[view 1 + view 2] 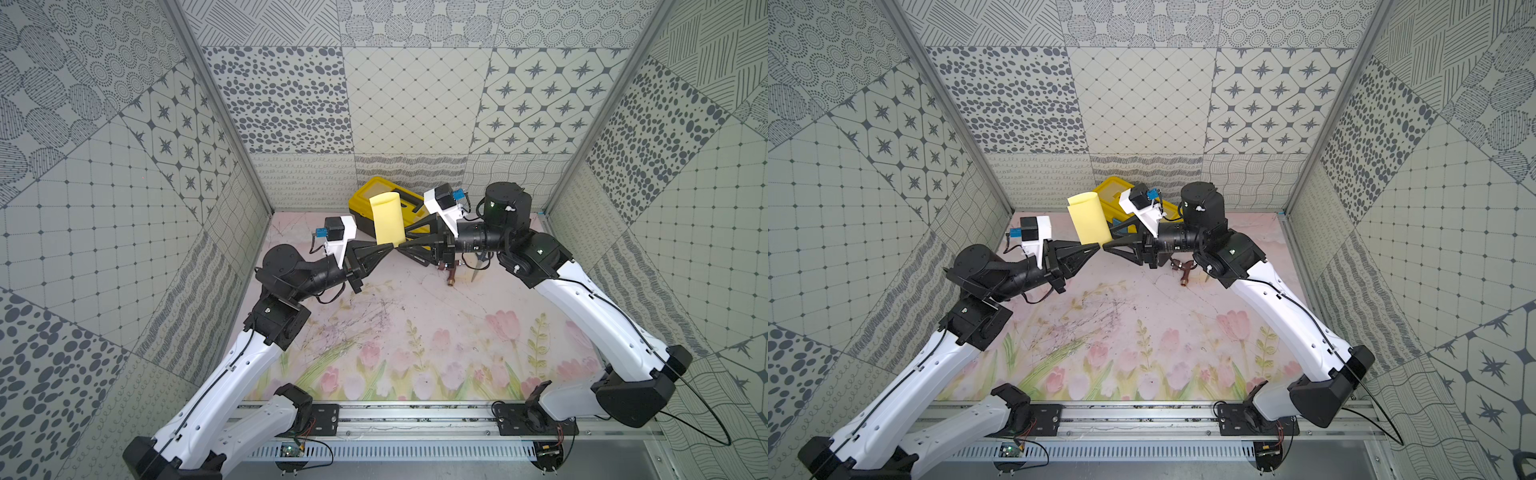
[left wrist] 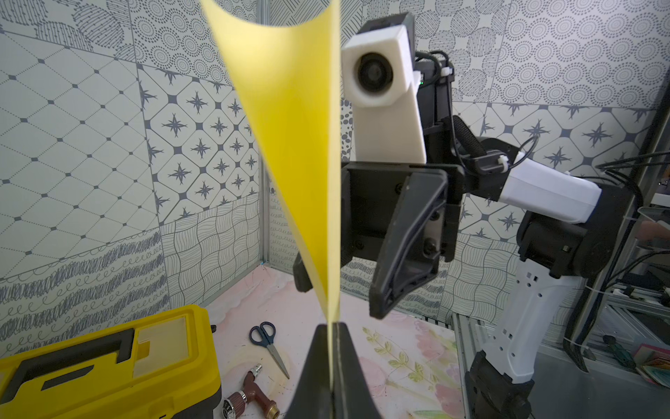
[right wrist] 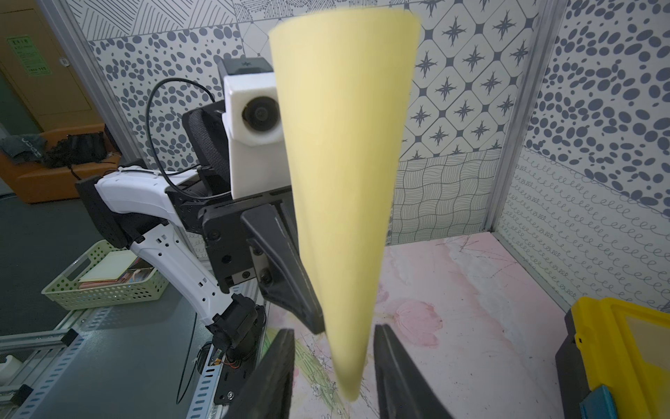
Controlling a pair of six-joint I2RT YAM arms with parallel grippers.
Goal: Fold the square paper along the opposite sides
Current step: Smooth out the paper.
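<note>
Left arm point(image 1: 232, 374) and right arm point(image 1: 602, 320) are showing white between black joints point(image 1: 282, 320), thin cables point(image 3: 177, 79) trailing; left pincer point(image 1: 391, 246) and right pincer point(image 1: 402, 243) are showing as black wedges.

Floral tabletop point(image 1: 415, 332); on it a yellow toolbox point(image 2: 90, 377), scissors point(image 2: 268, 344), brass tap point(image 2: 253, 391).

1. The square paper point(image 1: 388, 218) is thin, smooth, matt paper.
2. The toolbox point(image 2: 188, 381) is glossy yellow plastic, with a matt black handle and a translucent lid panel.
3. The scissors point(image 2: 270, 348) have bare metal blades and dark plastic handles.
4. The left gripper point(image 2: 331, 325) is matt black plastic.
5. The table point(image 1: 415, 299) is covered in a smooth, printed, scuffed sheet.
6. The rail point(image 1: 415, 415) is bare metal.
</note>
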